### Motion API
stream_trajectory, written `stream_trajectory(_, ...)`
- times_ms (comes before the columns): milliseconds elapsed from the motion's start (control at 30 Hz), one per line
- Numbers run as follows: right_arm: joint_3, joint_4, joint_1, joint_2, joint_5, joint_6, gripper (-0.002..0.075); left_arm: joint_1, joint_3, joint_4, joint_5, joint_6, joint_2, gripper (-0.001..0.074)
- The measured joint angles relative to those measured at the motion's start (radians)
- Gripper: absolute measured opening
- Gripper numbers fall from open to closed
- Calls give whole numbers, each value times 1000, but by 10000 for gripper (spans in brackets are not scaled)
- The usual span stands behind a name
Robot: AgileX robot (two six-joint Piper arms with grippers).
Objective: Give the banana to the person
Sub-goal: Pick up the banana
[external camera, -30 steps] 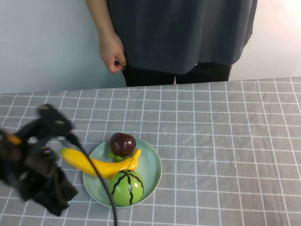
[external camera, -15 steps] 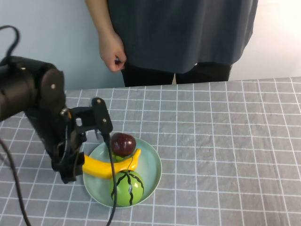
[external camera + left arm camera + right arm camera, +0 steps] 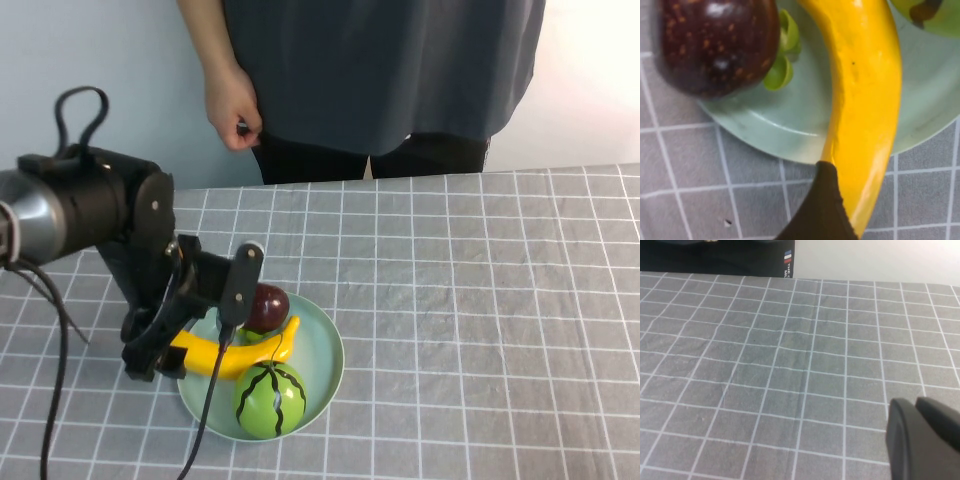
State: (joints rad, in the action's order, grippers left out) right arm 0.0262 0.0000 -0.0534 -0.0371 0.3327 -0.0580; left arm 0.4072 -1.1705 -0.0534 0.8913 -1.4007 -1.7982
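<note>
The yellow banana (image 3: 228, 356) lies across the pale green plate (image 3: 327, 350), its left end sticking out past the rim. My left gripper (image 3: 152, 358) is down at that left end, open. In the left wrist view one black finger (image 3: 821, 210) lies against the side of the banana (image 3: 865, 100); the other finger is out of view. The person (image 3: 380, 70) stands behind the table's far edge, bare hand (image 3: 235, 115) hanging at the side. My right gripper (image 3: 922, 412) is shut and empty above bare cloth; it does not show in the high view.
On the plate are also a dark red fruit (image 3: 262, 305) with a green stalk and a green striped watermelon toy (image 3: 268, 398), both touching the banana. A grey checked cloth (image 3: 480, 300) covers the table. The left arm's cable (image 3: 205, 420) hangs over the plate's front left.
My left arm has swung in from the front left and come down over the banana's left end. The banana and plate have not moved. The person's hand is nearly still.
</note>
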Motion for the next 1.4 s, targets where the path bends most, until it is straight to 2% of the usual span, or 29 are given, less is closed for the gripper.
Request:
stream_trajectory(467, 0, 0, 0, 0, 0, 0, -6, 0, -2, -75, -20, -51, -106, 533)
stream_trajectory(800, 0, 0, 0, 0, 0, 0, -6, 0, -2, -98, -56, -52, -111, 402)
stream_trajectory(1400, 0, 0, 0, 0, 0, 0, -6, 0, -2, -97, -47, -52, -127, 391)
